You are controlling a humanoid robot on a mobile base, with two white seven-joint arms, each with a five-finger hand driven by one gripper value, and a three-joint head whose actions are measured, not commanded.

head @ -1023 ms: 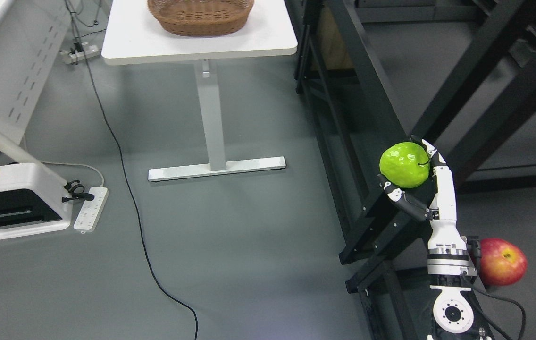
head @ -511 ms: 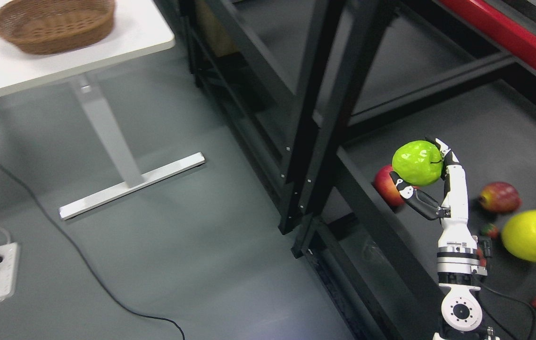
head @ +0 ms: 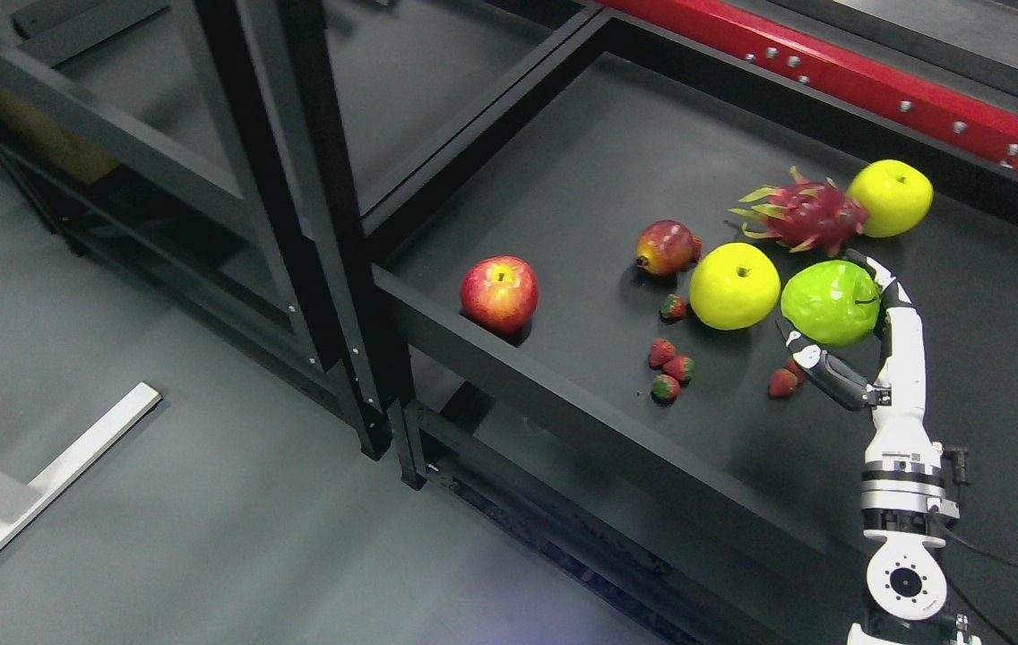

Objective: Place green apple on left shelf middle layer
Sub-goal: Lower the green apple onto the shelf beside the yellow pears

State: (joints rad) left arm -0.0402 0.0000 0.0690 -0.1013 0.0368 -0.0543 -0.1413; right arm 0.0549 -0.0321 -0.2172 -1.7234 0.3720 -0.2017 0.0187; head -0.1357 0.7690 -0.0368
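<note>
Head view: glossy, slightly dimpled round green apple (head: pixel 828 303) sits in the right hand (head: pixel 841 333), held up over the flat black shelf tray (head: pixel 581 170). Apple is near-spherical, no clear long axis; its dark stem end faces right, toward the white fingers (head: pixel 892 300). Right hand is clasped around the green apple: white-and-black fingers curl up behind its right side, dark thumb (head: pixel 823 365) cups it from below-left. White segmented plastic forearm comes up from the bottom right edge. Left arm does not show.

Apple appears just beside a smooth round yellow apple (head: pixel 734 285) on its left; touching or not, cannot tell. Spiky magenta dragon fruit (head: pixel 800 215) lies behind, next to a second yellow apple (head: pixel 891 197). Small dark-red pomegranate (head: pixel 666 247) sits left of the yellow apple; shiny red apple (head: pixel 499 293) rests near the tray's front lip. Small red strawberries (head: pixel 668 366) scattered on the tray, one partly hidden under the thumb. Matte black metal shelf posts (head: pixel 294 206) stand at left, red metal beam (head: pixel 841 81) with bolts behind, grey floor (head: pixel 159 537) below.
</note>
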